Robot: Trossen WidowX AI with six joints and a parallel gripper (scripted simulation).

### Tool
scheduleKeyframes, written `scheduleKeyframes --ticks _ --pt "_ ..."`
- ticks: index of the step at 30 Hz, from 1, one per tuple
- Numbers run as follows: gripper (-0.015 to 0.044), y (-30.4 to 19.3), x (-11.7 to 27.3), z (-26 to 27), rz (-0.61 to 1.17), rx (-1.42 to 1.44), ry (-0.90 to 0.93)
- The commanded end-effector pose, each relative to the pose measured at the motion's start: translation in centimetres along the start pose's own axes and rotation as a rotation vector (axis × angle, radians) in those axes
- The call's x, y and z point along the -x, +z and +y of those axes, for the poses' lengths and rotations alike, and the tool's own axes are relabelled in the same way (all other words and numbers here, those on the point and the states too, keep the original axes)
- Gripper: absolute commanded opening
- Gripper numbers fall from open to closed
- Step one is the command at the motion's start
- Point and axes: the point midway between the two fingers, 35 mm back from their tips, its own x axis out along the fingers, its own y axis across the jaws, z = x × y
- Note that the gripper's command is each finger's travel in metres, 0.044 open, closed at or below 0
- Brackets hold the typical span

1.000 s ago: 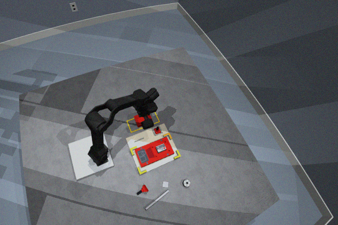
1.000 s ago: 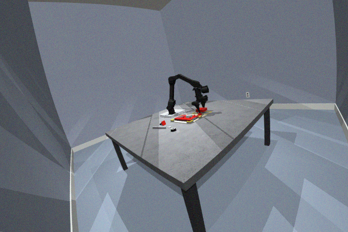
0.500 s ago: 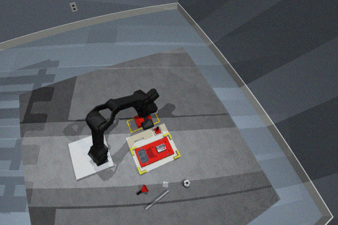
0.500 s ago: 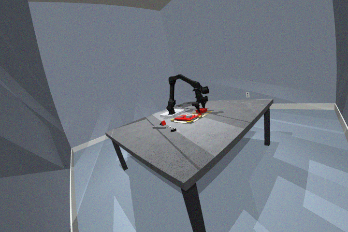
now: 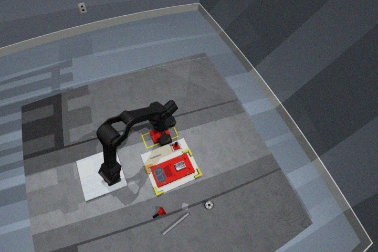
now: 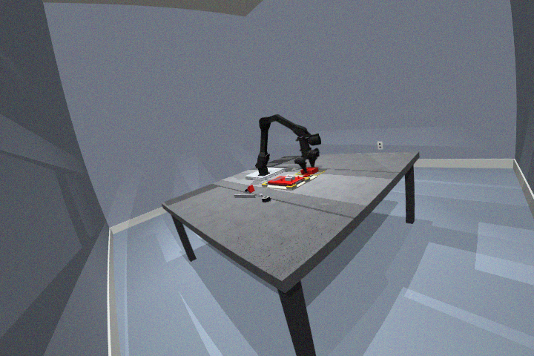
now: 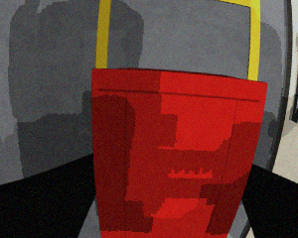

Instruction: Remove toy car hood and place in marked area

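Gripper (image 5: 163, 133) (image 6: 309, 169) (image 7: 172, 169) pinching the red hood (image 5: 156, 136) (image 6: 309, 170) (image 7: 174, 124), one black finger against each side. Its fingers point down at the table (image 5: 254, 192) (image 6: 276, 234). The hood is off the car (image 5: 171, 175) (image 6: 280, 180) and beside it, over the yellow-outlined marked area (image 5: 144, 142) (image 7: 102, 35). Whether the hood touches the table, I cannot tell; in the wrist view, part of the outline shows beyond one end of it.

The car lies flat, a red body on a pale board (image 5: 147, 154) (image 6: 274, 189), with yellow brackets (image 5: 198, 172) around its corners. Between the car and the marked area, on the same board, stands a small red part (image 5: 176, 146) with a black top.

On the opposite side of the car from the hood, loose on the table, are a red and black piece (image 5: 161, 211) (image 6: 251, 188), a small pale square (image 5: 185, 206), a long grey bar (image 5: 175, 223) (image 6: 244, 196) and a round wheel (image 5: 206, 203) (image 6: 265, 199). Near one end of the car, the black arm (image 5: 142, 114) (image 6: 263, 138) stands on a white plate (image 5: 88, 190) (image 6: 253, 176).
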Motion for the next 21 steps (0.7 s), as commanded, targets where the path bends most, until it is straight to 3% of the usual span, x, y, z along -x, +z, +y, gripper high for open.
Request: scheduleKeyframes --ticks 1,16,21 --pt "0.0053 0.0 0.0 0.0 0.0 0.0 0.0" --pt "0.044 0.0 0.0 0.0 0.0 0.0 0.0" --pt "0.044 0.2 2.5 0.1 0.003 0.0 0.002"
